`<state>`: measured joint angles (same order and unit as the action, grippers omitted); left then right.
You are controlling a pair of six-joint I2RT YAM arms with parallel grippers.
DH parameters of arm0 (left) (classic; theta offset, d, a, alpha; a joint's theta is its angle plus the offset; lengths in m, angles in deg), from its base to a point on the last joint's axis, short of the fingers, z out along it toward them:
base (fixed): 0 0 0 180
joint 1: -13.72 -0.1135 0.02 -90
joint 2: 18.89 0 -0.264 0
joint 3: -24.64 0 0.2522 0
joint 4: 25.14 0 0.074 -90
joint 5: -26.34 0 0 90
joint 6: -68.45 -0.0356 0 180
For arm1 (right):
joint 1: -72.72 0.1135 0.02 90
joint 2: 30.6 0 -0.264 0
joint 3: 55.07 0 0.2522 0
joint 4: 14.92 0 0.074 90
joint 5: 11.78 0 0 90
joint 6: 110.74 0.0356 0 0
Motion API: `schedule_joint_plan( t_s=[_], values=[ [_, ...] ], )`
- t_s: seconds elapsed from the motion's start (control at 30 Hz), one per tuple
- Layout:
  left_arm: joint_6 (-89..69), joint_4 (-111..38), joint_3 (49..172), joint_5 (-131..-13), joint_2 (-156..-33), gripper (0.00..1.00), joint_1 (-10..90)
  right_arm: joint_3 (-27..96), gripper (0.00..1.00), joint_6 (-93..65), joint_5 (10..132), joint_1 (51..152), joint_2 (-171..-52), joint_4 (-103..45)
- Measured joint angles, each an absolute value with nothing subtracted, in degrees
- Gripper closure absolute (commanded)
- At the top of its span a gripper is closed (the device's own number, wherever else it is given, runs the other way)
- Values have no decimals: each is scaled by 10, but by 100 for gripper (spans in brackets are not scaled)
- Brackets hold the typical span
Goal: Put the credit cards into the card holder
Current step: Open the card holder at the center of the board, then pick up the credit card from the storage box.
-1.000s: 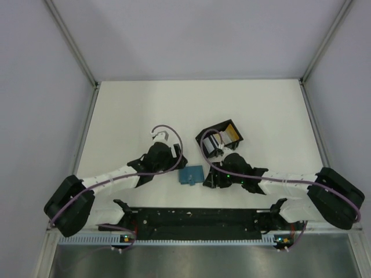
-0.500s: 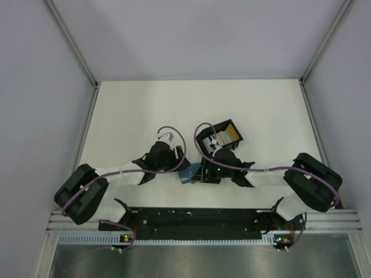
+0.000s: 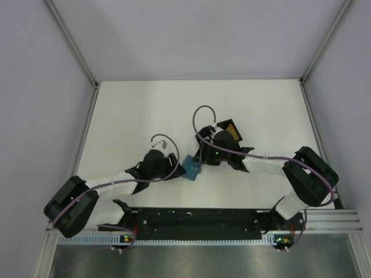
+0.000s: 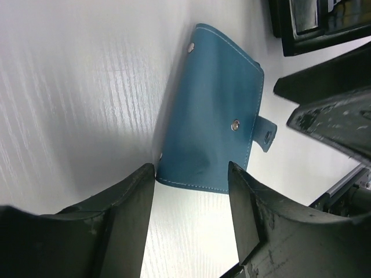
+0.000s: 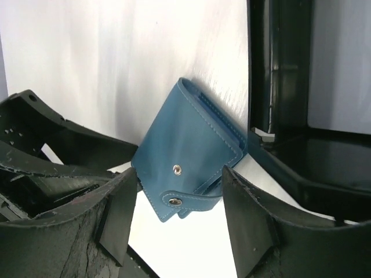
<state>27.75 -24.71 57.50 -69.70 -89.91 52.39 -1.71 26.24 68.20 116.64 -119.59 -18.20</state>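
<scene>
Lying place of the card holder: the card holder (image 3: pixel 193 167) sits flat on the table (image 3: pixel 133 116), in the middle near the arms, with the black tray (image 3: pixel 240 137) just beyond its far right corner. I cannot tell whether wallet and tray touch.
State of the card holder: folded shut. The snap strap (image 4: pixel 266 134) sticks out past the edge and looks undone, so the fold can probably be opened without first popping a snap.
Cards: an orange-yellow credit card (image 3: pixel 231 128) shows in the tray, partly under the right arm. None is in the card holder, so by my reckoning the loading has not begun.
Left gripper: the left gripper (image 4: pixel 190 174) reaches in from the near left. Its jaws are apart and straddle one short end of the card holder, a finger at each corner. I cannot tell whether they press on it. The placing suits pinning that end down.
Right gripper: the right gripper (image 5: pixel 179 172) comes from the far right over the tray. Its jaws are also apart and flank the strap end. I cannot tell whether they grip.
Why two ends: one arm likely anchors the wallet while the other lifts the flap.
Risk: the light wallet may slide on the smooth table.
</scene>
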Motion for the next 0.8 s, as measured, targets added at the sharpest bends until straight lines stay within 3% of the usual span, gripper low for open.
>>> schedule_joint_plan(
  t_s=[0.1, 0.37, 0.53, 0.8],
  values=[
    [283, -268, 574, -700, -885, 38, 525, 2, 39, 226, 673, 1155, -1195, -203],
    [267, -411, 611, -644, -788, 11, 525, 43, 36, 134, 721, 1132, -1077, -342],
    [223, -448, 723, -591, -807, 9, 523, 104, 38, 96, 745, 1056, -1049, -386],
    [174, -446, 931, -610, -1021, 13, 516, 182, 41, 37, 753, 978, -1137, -478]
  ],
)
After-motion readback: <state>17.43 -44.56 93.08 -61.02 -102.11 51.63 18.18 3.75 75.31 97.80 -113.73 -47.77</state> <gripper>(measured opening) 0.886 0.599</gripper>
